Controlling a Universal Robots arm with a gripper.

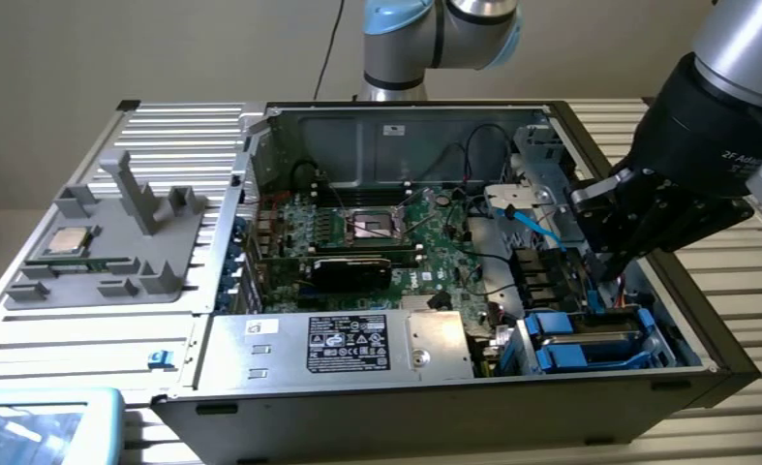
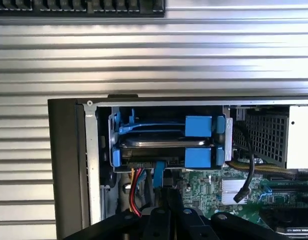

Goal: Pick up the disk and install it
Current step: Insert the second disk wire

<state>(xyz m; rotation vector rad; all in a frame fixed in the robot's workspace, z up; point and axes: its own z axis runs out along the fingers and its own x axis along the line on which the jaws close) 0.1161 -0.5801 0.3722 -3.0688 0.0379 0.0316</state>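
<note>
The open computer case (image 1: 226, 387) lies on its side on the slatted table (image 1: 45, 339), and the arm (image 1: 729, 68) reaches into its near corner on the exterior view's right. There the disk (image 2: 164, 140), in its blue carrier (image 1: 588, 354), sits in the drive bay, so the install looks nearly finished. What is left seems to be seating, calling for a straight, gentle press. The gripper (image 2: 166, 200) hovers just beside the bay, fingers pinched fully together and holding nothing.

Blue-framed silver disk (image 2: 164, 141), green motherboard (image 1: 394, 242), grey ribbed table (image 2: 154, 55).
</note>
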